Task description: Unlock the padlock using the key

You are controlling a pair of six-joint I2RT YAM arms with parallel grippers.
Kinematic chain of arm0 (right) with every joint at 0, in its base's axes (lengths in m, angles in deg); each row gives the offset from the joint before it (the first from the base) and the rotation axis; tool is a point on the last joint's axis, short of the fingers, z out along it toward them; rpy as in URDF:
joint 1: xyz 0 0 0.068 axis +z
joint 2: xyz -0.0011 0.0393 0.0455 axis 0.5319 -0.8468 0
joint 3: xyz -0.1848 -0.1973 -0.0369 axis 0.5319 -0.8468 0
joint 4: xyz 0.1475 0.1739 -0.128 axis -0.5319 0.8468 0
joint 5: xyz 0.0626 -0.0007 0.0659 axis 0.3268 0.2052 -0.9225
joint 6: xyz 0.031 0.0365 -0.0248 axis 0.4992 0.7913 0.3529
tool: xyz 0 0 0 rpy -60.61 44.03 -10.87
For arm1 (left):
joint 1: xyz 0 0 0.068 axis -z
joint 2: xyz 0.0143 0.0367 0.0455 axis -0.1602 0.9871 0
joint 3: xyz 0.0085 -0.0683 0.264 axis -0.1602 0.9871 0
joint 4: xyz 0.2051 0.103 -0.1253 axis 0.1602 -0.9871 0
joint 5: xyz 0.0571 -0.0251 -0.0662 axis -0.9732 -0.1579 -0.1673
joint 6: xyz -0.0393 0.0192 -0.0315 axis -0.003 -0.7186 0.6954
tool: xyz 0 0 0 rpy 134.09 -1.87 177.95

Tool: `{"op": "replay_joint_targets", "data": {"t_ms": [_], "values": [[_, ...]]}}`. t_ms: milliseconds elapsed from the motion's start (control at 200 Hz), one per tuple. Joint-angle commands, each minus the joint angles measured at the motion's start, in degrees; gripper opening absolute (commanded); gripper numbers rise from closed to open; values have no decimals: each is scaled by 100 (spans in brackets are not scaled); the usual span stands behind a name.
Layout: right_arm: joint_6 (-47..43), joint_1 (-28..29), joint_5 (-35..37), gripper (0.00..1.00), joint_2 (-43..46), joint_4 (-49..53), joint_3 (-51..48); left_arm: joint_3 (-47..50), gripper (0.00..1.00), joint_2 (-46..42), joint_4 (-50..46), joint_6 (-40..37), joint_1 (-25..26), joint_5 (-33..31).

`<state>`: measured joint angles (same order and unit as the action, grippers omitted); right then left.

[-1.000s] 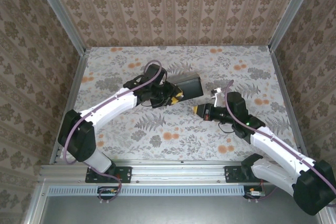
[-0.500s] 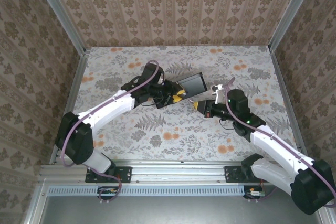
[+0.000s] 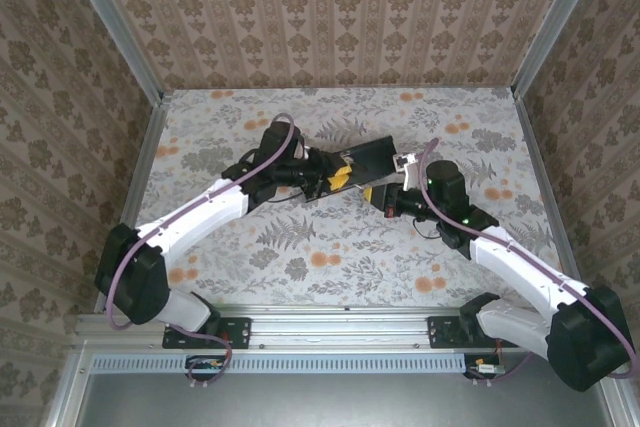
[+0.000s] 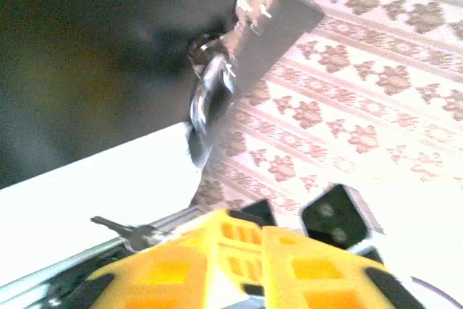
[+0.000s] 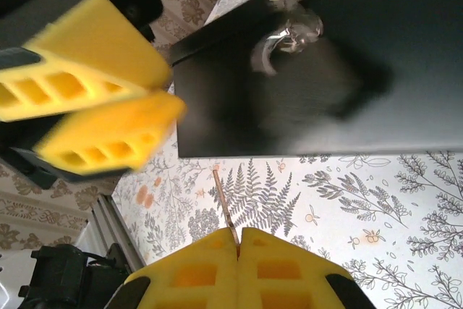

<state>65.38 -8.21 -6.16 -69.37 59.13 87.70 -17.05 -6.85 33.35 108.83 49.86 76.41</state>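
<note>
A thin brass key (image 5: 225, 206) sticks out from between the yellow fingers of my right gripper (image 5: 239, 235), which is shut on it. The key tip points at the near edge of a black box (image 5: 347, 92). A shiny metal loop (image 5: 289, 34) hangs on the box's face. The padlock's yellow body is hidden. My left gripper (image 4: 255, 226) sits just below that metal loop (image 4: 213, 77), fingers (image 5: 79, 56) closed on the box's edge. From above, the left gripper (image 3: 338, 179) and right gripper (image 3: 384, 201) face each other at the box (image 3: 378, 157).
The box is held tilted above the flowered table (image 3: 300, 247) near its middle. Patterned walls (image 3: 330, 17) close in the back and both sides. A metal rail (image 3: 330, 319) runs along the near edge by the arm bases.
The box has turned somewhat. My right gripper has moved slightly toward the back with the key. The left fingers have closed a little.
</note>
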Motion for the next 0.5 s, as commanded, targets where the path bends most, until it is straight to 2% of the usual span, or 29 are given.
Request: {"op": "replay_joint_targets", "data": {"t_ms": [0,165,240,330,420,490], "values": [[0,-10,-16,0,-62,-413,97,42,3,-217,459,89,-61,105],[25,-99,133,0,-13,-181,137,82,5,-272,324,-44,-122,101],[-35,-211,178,0,220,261,149,-168,9,-298,-123,-651,-250,125],[-91,-505,294,0,567,993,199,-1064,15,-184,-1399,-2285,-418,32],[-70,-1022,35,0,676,1404,263,-2511,21,288,-3194,-4795,-478,-385],[-52,-1291,-115,0,630,1506,327,-3610,27,839,-4131,-6748,-463,-439]]}}
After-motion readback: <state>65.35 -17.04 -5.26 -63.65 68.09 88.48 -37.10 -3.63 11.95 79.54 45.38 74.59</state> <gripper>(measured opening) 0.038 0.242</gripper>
